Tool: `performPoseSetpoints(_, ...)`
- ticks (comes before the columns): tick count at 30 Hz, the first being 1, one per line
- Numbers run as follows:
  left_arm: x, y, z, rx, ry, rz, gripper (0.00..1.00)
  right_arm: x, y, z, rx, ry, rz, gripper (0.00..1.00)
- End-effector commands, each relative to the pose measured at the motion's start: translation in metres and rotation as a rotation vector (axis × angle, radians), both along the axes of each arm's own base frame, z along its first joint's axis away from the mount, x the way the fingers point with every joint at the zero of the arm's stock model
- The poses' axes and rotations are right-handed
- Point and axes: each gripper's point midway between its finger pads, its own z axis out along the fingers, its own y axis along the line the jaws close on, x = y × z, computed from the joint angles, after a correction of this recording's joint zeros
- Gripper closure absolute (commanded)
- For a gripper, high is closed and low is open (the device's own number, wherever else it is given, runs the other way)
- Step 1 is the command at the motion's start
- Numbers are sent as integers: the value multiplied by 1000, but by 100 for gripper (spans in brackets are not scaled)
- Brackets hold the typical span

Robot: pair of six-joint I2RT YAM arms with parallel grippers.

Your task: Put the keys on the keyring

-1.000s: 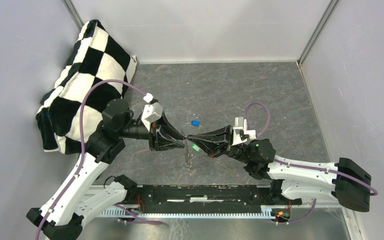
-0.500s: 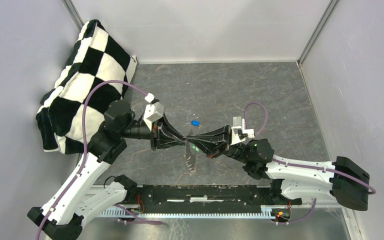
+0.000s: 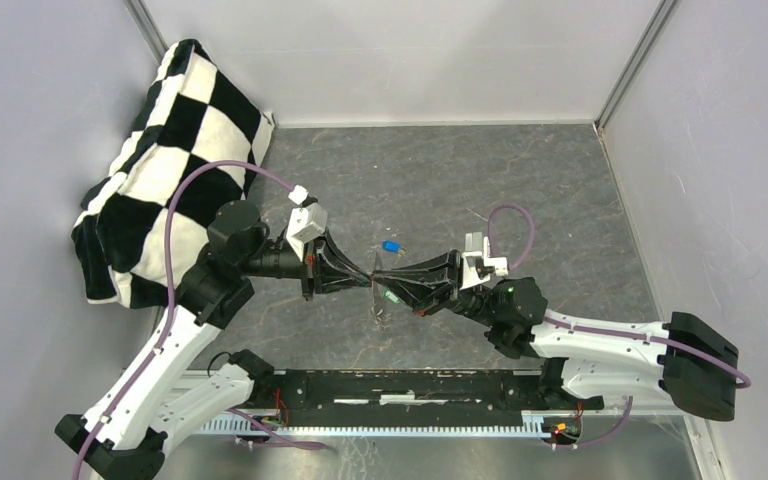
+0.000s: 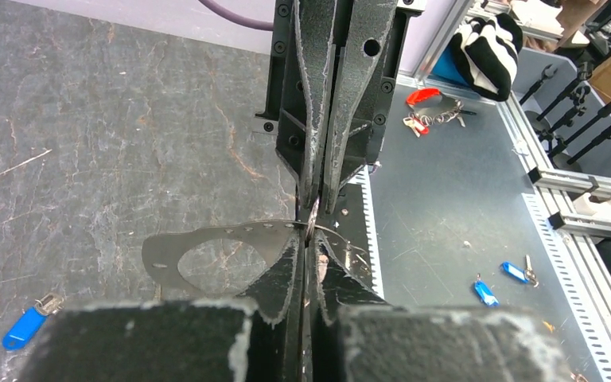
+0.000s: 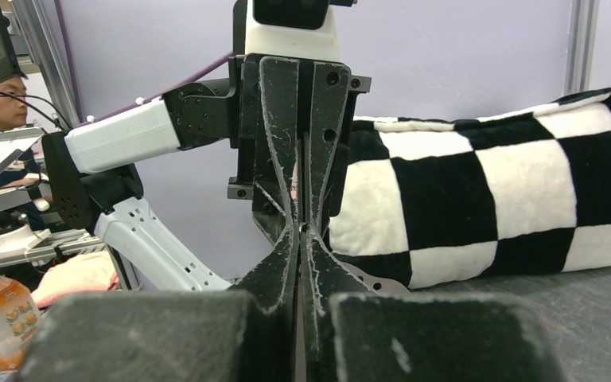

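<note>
The thin grey beaded metal keyring (image 4: pixel 223 233) hangs off the table at the centre of the left wrist view. Its oval loop spreads toward the left of the frame, and one end runs into the spot where the two sets of fingertips meet.

The left gripper (image 4: pixel 305 253) comes up from the bottom edge with its jaws all but together, nipping the keyring wire at the very tips. The right gripper (image 4: pixel 316 211) comes down from the top, closed tight on the same end just beside that pinch.

In the top view the small green-headed key (image 3: pixel 390 296) shows just below the right fingers. I cannot tell whether it is gripped, hanging or lying on the table. The small blue-headed key (image 3: pixel 391 246) lies on the dark grey marbled tabletop (image 3: pixel 460 180) just above centre, apart from both grippers. A black-and-white checkered cushion (image 3: pixel 175 140) sits at the upper left, well clear.

The step looks like handing the keyring over from the right gripper to the left, and neither key appears to be on it yet. To do it well:
- Each pinch needs its own bit of wire, close together but not overlapping.
- Any pull should run along the wire and stay gentle, since a loop this thin will twist or slip out of the tips.
- The loop should hang free of the table, so a key blade can reach the end.
</note>
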Motion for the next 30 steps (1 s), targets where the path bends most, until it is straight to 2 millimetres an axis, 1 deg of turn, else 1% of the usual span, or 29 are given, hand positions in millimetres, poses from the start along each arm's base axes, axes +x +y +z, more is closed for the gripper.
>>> performPoseSetpoints(1,0,1,8,-18,-32,13,98,-6,0,13,-10,-24,26,91)
performPoseSetpoints(3,-1,3,2,8,-57,3,98,-3,2,9,-95,-30,26,84)
performPoseSetpoints(6,-2,9,-14,71,-125,-10,98,1,5,12,-239,-81,56,67)
performPoseSetpoints(7,-2,10,-18,89,-147,-15,98,3,8,4,-319,-78,68,64)
performPoseSetpoints(8,-1,12,-22,107,-172,-22,98,6,8,6,-371,-98,69,61)
performPoseSetpoints(10,1,15,-29,141,-210,-21,98,8,9,0,-491,-119,85,54)
performPoseSetpoints(12,3,16,-33,166,-237,-28,98,11,9,2,-575,-147,87,50)
performPoseSetpoints(13,4,17,-35,176,-245,-29,98,11,10,2,-614,-169,103,49)
performPoseSetpoints(16,7,18,-36,189,-274,-28,98,10,14,-8,-739,-161,155,48)
performPoseSetpoints(18,8,18,-37,196,-286,-33,98,11,18,-14,-785,-143,183,50)
performPoseSetpoints(20,10,18,-39,209,-288,-35,98,10,22,-16,-799,-140,202,51)
performPoseSetpoints(24,10,20,-44,234,-284,-45,98,11,26,-17,-815,-144,218,57)
performPoseSetpoints(30,9,21,-45,236,-293,-40,98,16,31,-23,-851,-130,223,62)
